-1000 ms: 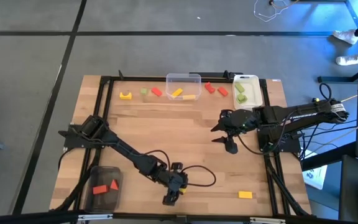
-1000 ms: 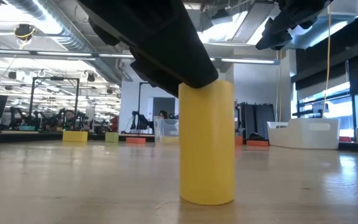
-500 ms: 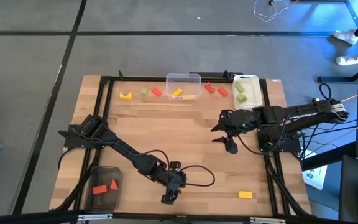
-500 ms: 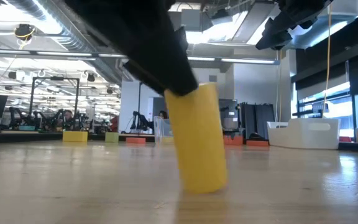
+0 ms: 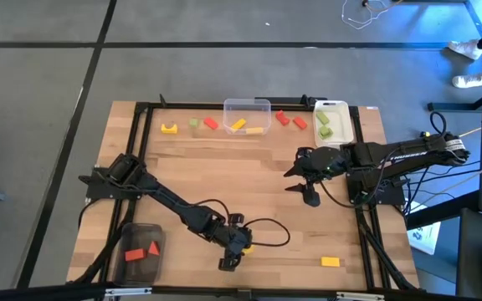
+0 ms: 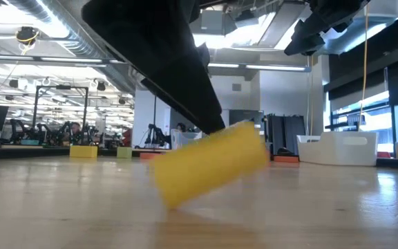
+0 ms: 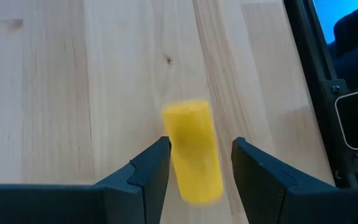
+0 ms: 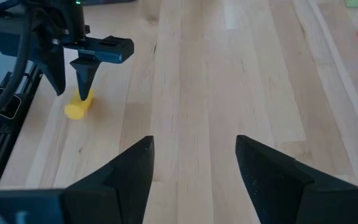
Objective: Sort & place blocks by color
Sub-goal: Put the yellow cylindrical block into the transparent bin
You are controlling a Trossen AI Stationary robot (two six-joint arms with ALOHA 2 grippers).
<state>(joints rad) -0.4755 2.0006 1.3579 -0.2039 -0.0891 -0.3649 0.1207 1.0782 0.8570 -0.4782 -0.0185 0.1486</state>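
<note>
1. The yellow cylinder [image 7: 192,152] lies tilted between the left gripper [image 7: 197,168]'s parted fingers, not clamped firmly.
2. The right gripper [image 5: 308,178] hangs released, well apart, over mid-table.
3. Done: red blocks [image 5: 143,250] in the dark tray [image 5: 125,233], green blocks [image 5: 325,124] in their container [image 5: 331,104].
4. Left: several scattered blocks [image 5: 210,124], one yellow block [image 5: 330,262] near the gripper.

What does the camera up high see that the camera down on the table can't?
Only the high view shows the dark bin holding red blocks, the yellow bar near the right edge, and both arms whole. Only the low view shows the yellow cylinder tipped over at a slant, and the room behind. Both show the white bin and the row of blocks along the far edge.
</note>
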